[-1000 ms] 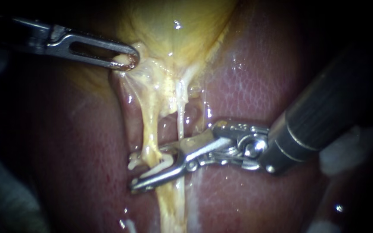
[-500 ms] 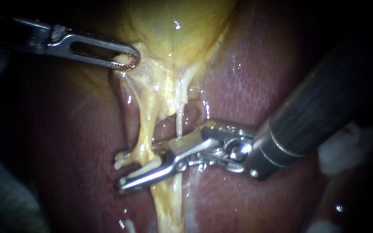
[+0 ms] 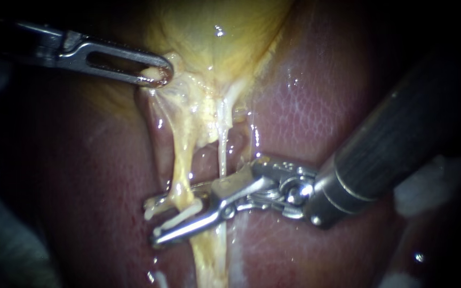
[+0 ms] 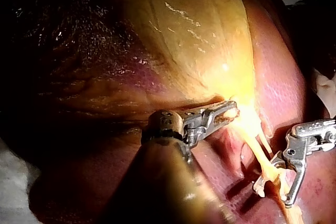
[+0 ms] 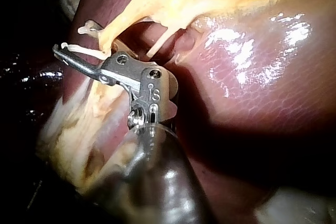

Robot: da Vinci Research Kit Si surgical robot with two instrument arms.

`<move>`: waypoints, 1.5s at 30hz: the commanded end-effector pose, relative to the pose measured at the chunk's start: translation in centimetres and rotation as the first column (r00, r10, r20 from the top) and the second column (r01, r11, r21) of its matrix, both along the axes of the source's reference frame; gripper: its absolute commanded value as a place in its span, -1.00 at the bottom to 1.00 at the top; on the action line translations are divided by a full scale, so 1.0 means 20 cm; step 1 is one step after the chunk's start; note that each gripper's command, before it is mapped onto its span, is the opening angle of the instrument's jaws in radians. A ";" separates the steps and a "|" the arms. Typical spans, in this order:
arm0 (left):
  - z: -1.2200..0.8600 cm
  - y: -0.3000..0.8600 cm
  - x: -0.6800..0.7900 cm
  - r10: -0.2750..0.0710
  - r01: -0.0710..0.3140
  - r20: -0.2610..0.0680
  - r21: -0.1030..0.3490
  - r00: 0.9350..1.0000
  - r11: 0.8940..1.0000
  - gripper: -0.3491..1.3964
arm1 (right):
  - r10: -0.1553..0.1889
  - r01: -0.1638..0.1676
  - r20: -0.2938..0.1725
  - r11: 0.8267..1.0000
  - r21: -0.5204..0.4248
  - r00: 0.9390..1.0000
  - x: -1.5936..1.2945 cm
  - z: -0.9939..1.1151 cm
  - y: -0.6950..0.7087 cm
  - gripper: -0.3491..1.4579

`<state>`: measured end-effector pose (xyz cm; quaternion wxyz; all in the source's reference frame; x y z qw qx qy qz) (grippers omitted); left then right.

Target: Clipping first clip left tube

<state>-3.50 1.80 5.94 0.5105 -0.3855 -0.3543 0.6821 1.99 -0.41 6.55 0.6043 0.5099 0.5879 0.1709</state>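
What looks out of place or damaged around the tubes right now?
Nothing stands out. The right tool holds a white clip astride the left tube, the left tool grips the gallbladder, and the liver shows no tear or spill.

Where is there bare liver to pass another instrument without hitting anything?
Bare liver lies right of the right tube, above the right instrument. Crowded: its clip straddles the left tube; the left instrument grips the gallbladder.

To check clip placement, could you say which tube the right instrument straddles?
The thicker, yellow left tube sits in the right instrument's clip; the thin white tube doesn't.
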 end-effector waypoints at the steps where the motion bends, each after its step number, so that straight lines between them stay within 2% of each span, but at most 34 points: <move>1: 0.000 0.000 0.000 0.000 0.000 0.000 0.000 1.000 1.000 -1.00 | 0.001 -0.001 0.001 1.000 0.001 1.000 0.000 0.000 0.000 -0.12; 13: 0.000 0.000 0.000 0.000 0.000 0.000 0.000 1.000 1.000 -1.00 | 0.001 -0.001 -0.005 1.000 0.003 1.000 -0.002 -0.001 -0.001 -0.15; 25: 0.000 0.000 0.000 0.000 0.000 0.000 0.000 1.000 1.000 -1.00 | -0.014 0.014 -0.012 1.000 0.001 1.000 -0.003 0.000 -0.003 -0.17; 34: 0.000 0.000 0.000 0.000 0.000 0.000 0.000 1.000 1.000 -1.00 | -0.025 0.025 -0.006 1.000 -0.009 1.000 -0.003 0.003 -0.007 -0.18; 39: 0.000 0.000 0.000 0.000 0.000 0.000 0.000 1.000 1.000 -1.00 | -0.025 0.025 -0.012 1.000 -0.006 1.000 -0.003 0.003 -0.007 -0.22; 45: 0.000 0.000 0.000 0.000 0.000 0.000 0.000 1.000 1.000 -1.00 | -0.002 0.002 -0.028 1.000 0.005 1.000 -0.002 0.003 -0.006 -0.40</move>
